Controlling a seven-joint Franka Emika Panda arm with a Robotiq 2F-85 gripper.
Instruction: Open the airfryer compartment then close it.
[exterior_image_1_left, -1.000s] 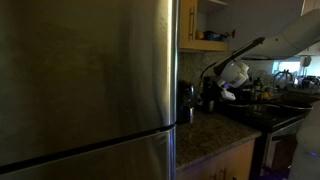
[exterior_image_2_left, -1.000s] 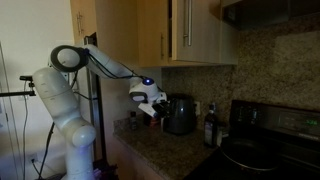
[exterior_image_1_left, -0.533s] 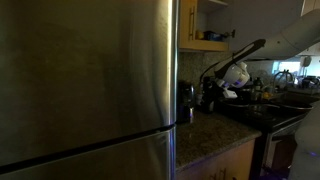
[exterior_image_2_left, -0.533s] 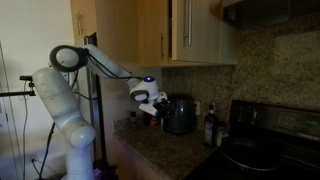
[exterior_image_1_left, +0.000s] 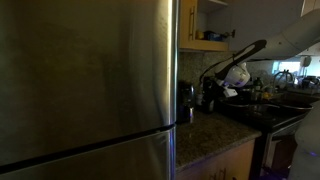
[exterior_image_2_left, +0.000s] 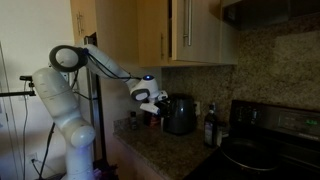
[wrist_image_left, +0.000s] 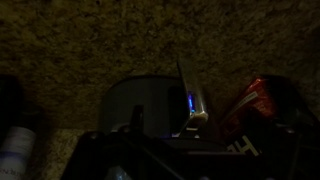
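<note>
1. Over the last second the gripper (exterior_image_2_left: 156, 104) has crept a little toward the airfryer (exterior_image_2_left: 181, 115), which stands on the counter (exterior_image_2_left: 160, 150) at its 3 o'clock in an exterior view.
2. I judge this to be the approach. The compartment looks shut and nothing has been pulled yet, so both opening and closing remain.
3. The gripper is near the airfryer's front but apart from it, holding nothing.
4. The jaws stand wide apart.
5. In the wrist view a blue light (wrist_image_left: 190, 100) glows on the dark body, with a red packet (wrist_image_left: 255, 108) at its 3 o'clock.
</note>
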